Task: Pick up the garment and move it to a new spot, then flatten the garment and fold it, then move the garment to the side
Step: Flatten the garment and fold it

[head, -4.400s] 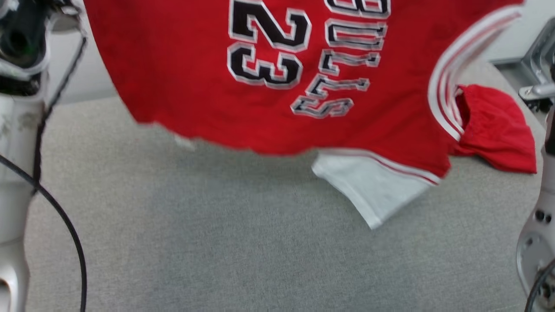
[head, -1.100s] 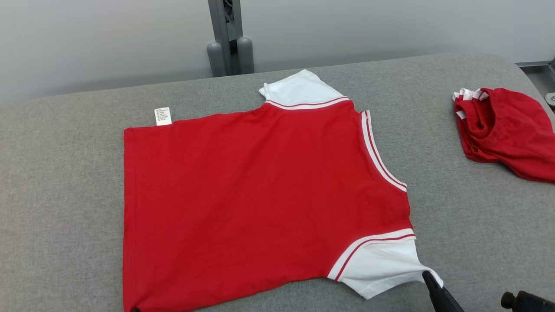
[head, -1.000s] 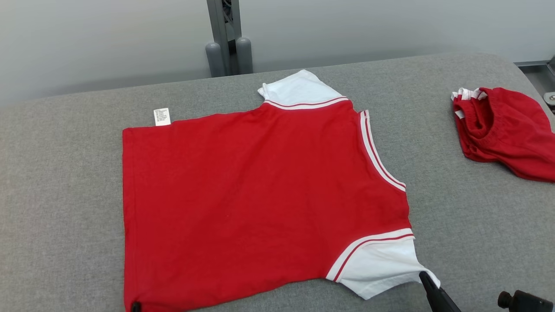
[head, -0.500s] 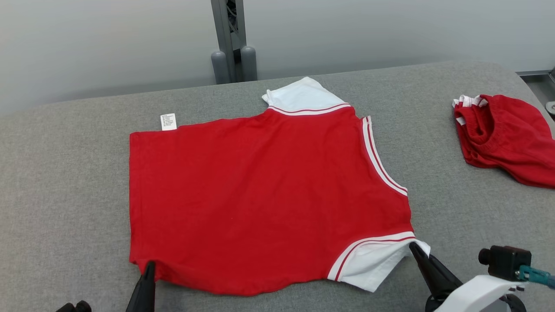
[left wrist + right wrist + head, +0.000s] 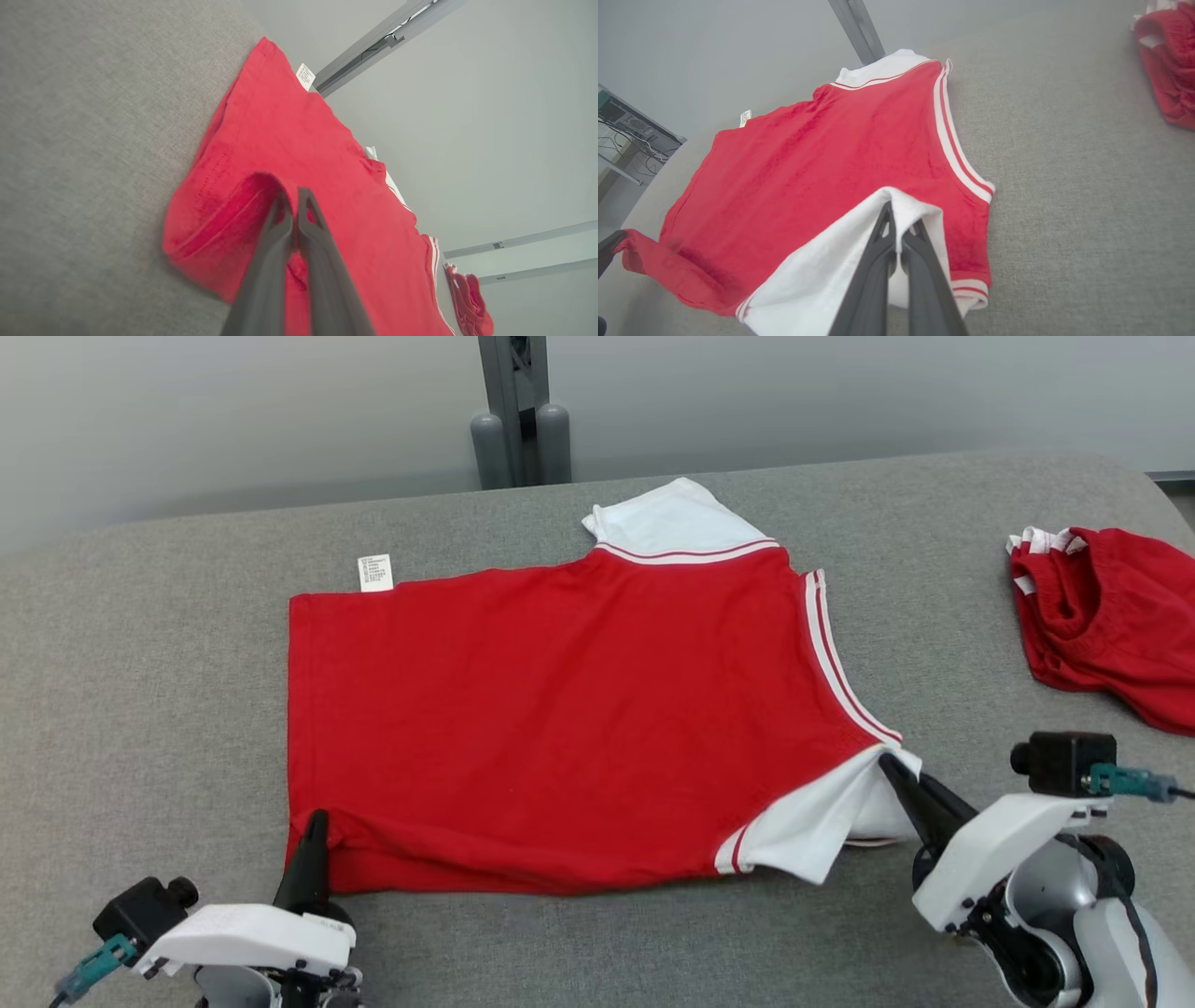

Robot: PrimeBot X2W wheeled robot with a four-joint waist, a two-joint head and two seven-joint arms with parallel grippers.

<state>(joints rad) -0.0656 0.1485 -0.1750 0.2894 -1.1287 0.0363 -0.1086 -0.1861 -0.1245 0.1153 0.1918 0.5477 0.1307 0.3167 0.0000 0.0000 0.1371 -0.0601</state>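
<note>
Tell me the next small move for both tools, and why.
Probably open both to let go of the jersey: the left tool pinches the near hem corner, the right tool the near white sleeve, both lifted.

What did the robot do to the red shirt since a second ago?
The left gripper, shut on the hem corner of the shirt, carried it away from the robot. The right gripper, shut on the near white sleeve, carried it the same way. The far sleeve, the label and the red shorts kept their places.
</note>
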